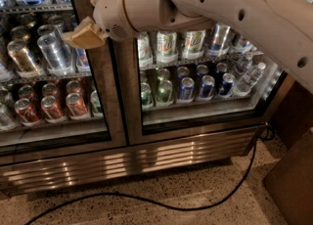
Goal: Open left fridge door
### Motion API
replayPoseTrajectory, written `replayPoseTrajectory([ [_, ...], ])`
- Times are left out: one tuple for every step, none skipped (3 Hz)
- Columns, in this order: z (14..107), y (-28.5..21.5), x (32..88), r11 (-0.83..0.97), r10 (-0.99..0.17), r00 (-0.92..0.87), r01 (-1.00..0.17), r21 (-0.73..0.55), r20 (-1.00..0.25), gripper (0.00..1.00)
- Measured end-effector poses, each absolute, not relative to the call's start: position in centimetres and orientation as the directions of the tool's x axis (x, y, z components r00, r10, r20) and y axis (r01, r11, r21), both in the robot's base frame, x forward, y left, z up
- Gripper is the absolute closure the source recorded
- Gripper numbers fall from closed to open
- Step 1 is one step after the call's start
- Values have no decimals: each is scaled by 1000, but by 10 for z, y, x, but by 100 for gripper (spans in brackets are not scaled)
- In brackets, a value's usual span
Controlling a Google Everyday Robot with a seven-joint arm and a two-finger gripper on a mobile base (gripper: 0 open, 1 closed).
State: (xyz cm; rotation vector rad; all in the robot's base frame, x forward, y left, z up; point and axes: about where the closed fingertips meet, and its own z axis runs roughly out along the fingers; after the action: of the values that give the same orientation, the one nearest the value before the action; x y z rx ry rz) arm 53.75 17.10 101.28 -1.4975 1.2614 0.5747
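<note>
The left fridge door (100, 97) is a glass pane in a brushed-steel frame. It looks shut, with red and silver cans (49, 104) on shelves behind it. My gripper (84, 32) is at the upper left, in front of this door's right-hand frame, at the height of the silver cans. My pale arm (225, 4) reaches in from the upper right and crosses the twin right door (195, 72), which shows green and blue cans.
A steel louvred grille (127, 163) runs under both doors. A black cable (195, 207) trails over the speckled floor. A brown cabinet corner (293, 180) stands at the lower right.
</note>
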Motion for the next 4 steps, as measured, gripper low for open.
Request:
replayPoseTrajectory([
  [1013,171,538,102,-408,330,-910,-401,-851,78],
  [1013,168,541,102,-408,330,-910,-401,-851,99],
  [1014,165,545,102,-408,330,-910,-401,-851,100],
  [1016,160,553,102,-408,330,-910,-401,-851,100],
])
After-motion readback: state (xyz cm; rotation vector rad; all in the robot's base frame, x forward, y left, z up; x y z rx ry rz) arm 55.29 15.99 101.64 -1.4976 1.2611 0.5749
